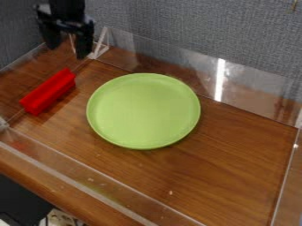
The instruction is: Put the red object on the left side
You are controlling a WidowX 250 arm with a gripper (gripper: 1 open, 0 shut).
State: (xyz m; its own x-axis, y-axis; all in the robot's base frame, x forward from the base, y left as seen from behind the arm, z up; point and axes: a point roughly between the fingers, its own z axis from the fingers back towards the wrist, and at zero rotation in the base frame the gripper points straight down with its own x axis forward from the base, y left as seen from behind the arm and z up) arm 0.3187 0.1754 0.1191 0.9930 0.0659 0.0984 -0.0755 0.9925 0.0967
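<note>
The red object (48, 91) is a small bright red bar-like block lying on the wooden table at the left, beside the light green round plate (144, 109). My gripper (67, 46) hangs above the table's back left, up and behind the red block, apart from it. Its two dark fingers (85, 46) stand apart, open, with nothing between them.
Clear acrylic walls (224, 75) ring the wooden table (224, 168). A small clear stand (104, 40) sits at the back left by the gripper. A grey textured wall is behind.
</note>
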